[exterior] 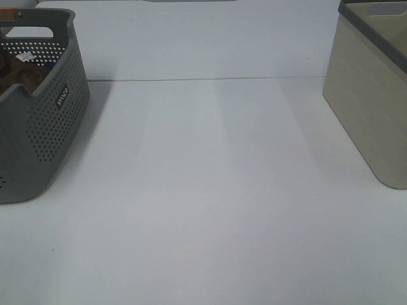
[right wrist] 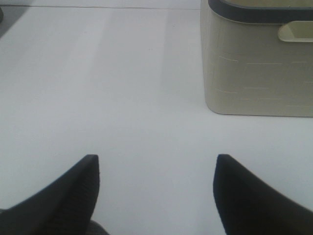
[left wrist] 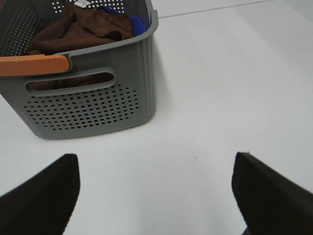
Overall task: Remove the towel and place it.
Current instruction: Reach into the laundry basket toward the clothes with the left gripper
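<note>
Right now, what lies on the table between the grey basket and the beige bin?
Nothing. Between the grey basket and the beige bin the white table is bare, as the exterior high view shows.

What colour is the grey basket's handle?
The handle is orange, clearest in the left wrist view.

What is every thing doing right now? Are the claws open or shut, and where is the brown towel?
grey basket: standing upright on the table
towel: bunched up inside the grey basket, not held
blue cloth: inside the grey basket, next to the towel
beige bin: standing upright on the table
left claw: open, holding nothing
right claw: open, holding nothing
</note>
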You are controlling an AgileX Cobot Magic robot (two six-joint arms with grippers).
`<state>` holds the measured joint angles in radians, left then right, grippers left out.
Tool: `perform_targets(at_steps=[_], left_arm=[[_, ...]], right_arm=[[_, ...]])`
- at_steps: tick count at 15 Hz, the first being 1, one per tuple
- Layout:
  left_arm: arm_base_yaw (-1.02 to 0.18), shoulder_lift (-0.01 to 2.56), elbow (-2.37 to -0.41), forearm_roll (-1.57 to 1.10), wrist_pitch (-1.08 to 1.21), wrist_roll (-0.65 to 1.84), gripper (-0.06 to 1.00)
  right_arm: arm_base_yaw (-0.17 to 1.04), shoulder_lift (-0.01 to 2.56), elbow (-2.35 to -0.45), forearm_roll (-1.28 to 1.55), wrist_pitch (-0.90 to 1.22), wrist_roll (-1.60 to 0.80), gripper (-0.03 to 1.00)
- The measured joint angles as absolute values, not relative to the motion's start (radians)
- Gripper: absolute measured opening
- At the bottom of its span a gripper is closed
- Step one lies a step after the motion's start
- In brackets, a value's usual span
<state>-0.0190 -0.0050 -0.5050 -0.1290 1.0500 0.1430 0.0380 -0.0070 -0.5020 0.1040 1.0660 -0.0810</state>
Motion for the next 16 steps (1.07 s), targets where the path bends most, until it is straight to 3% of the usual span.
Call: perform_targets(at_steps=[16], left_arm=[[-0.019,-0.005,-0.505,-0.129,1.050,0.143,0.80]], right_arm=[[0.038,-0.007,-0.502,0.104,1.066,-0.081,0.64]])
